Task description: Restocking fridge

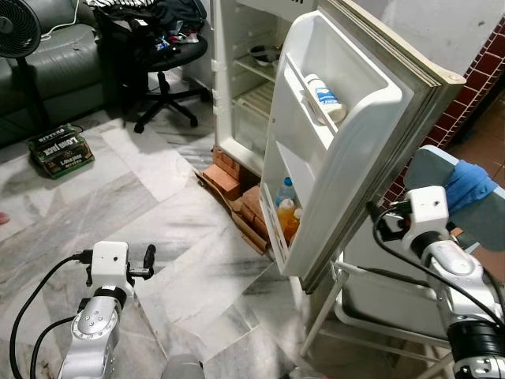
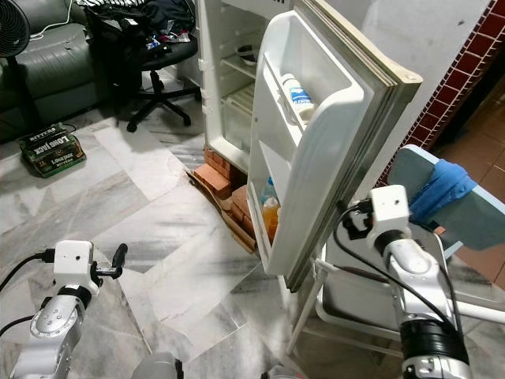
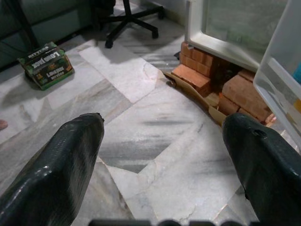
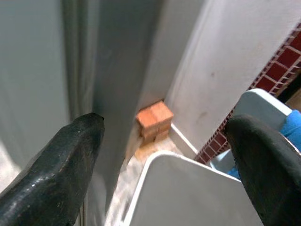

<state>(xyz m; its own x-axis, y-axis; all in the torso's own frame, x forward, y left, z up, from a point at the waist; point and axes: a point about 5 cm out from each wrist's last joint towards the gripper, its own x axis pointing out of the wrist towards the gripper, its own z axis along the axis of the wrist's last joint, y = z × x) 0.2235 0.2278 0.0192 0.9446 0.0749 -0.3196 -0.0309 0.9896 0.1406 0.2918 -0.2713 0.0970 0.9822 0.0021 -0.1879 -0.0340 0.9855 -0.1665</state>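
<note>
The white fridge stands open, its door swung wide toward me. A white bottle with a blue label lies in the upper door shelf; an orange bottle and a blue-capped bottle stand in the lower one. A dark pan rests on an inner shelf. My left gripper is open, high over the marble floor. My right gripper is open behind the door's outer face, nothing between its fingers.
Bricks prop up the fridge base. A folding chair with a blue cloth stands at right beside a red-tiled wall. An office chair, a fan, a grey sofa and a green box lie at left.
</note>
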